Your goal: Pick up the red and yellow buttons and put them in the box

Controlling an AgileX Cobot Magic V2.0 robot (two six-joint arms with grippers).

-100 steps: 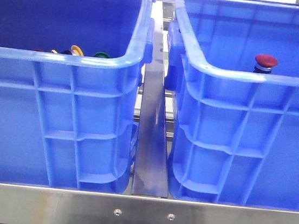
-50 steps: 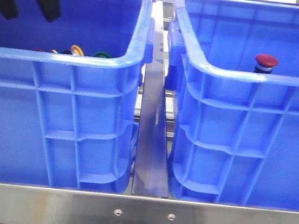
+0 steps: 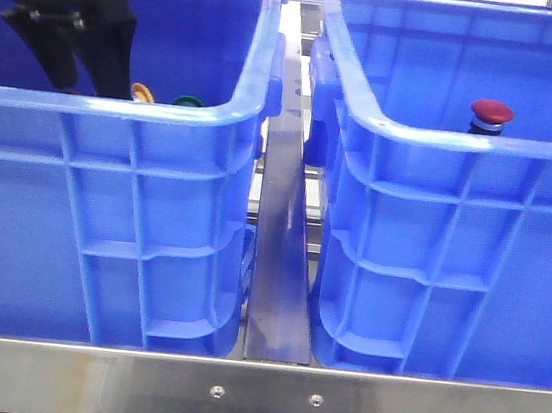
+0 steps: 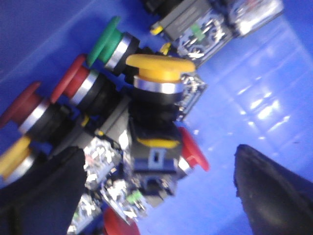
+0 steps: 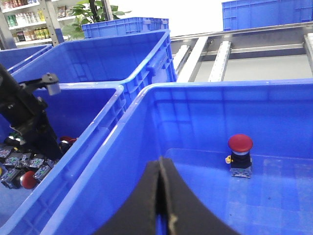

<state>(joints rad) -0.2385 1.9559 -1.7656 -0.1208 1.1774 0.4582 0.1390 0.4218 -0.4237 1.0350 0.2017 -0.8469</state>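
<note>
The left blue crate [image 3: 167, 113] holds a pile of push buttons. The left wrist view shows a yellow button [image 4: 159, 68] on top of the pile, a green one [image 4: 105, 41], and red ones [image 4: 73, 78] [image 4: 193, 149] beside and below it. My left gripper [image 3: 95, 79] is inside this crate and open [image 4: 156, 196], its fingers on either side of the pile, holding nothing. The box, the right blue crate [image 3: 465, 141], holds one red button [image 3: 491, 114] standing upright, also in the right wrist view [image 5: 240, 147]. My right gripper [image 5: 160, 196] is shut and empty over that crate's inside.
A metal rail [image 3: 283, 228] runs between the two crates and a metal bar [image 3: 263, 396] crosses the front. More blue crates [image 5: 127, 27] stand behind. The left arm [image 5: 27, 117] shows in the left crate in the right wrist view.
My left gripper has come down from the top of the front view into the left crate, close over the buttons. The red button in the right crate has not moved.
</note>
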